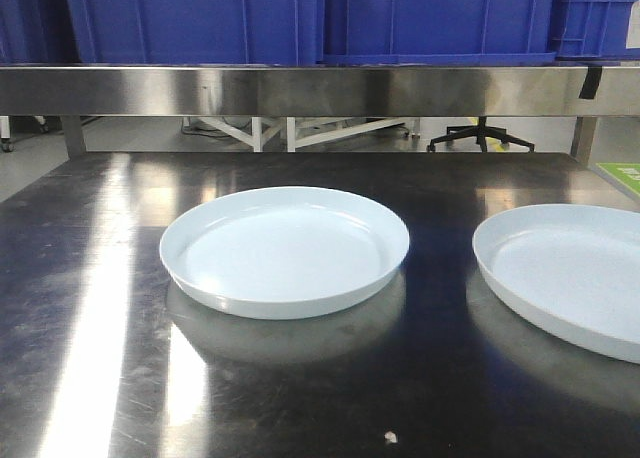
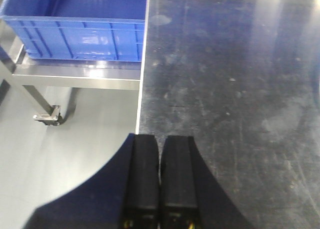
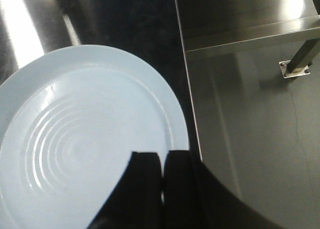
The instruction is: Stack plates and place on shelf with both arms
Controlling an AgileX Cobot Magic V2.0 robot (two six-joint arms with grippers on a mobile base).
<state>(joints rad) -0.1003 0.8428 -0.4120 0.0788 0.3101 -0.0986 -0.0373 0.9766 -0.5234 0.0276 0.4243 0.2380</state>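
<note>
**Two plates apart on the table, both my grippers closed and empty**

Front view: the table is dark, scratched steel with glare down its left side. One plate sits at frame centre. The second plate lies at the right, cut off by the frame edge. A clear strip of tabletop separates them, and there is bare surface to the left and in front. Both are pale blue-white, round, shallow and glossy, with a low upturned rim. The steel shelf crosses the upper frame, carrying blue crates.

Left wrist view: my left gripper is at bottom centre, its fingers pressed together with only a slit between them, holding nothing. It hangs right over the table's edge, which runs up the frame. Bare tabletop fills the right half. At upper left another blue crate rests on a steel trolley over grey floor.

Right wrist view: my right gripper is likewise closed. It is over the near rim of the second plate, which fills the left half and shows faint concentric rings. I cannot tell whether it touches. The table edge runs just right of the plate, with floor beyond.
</note>
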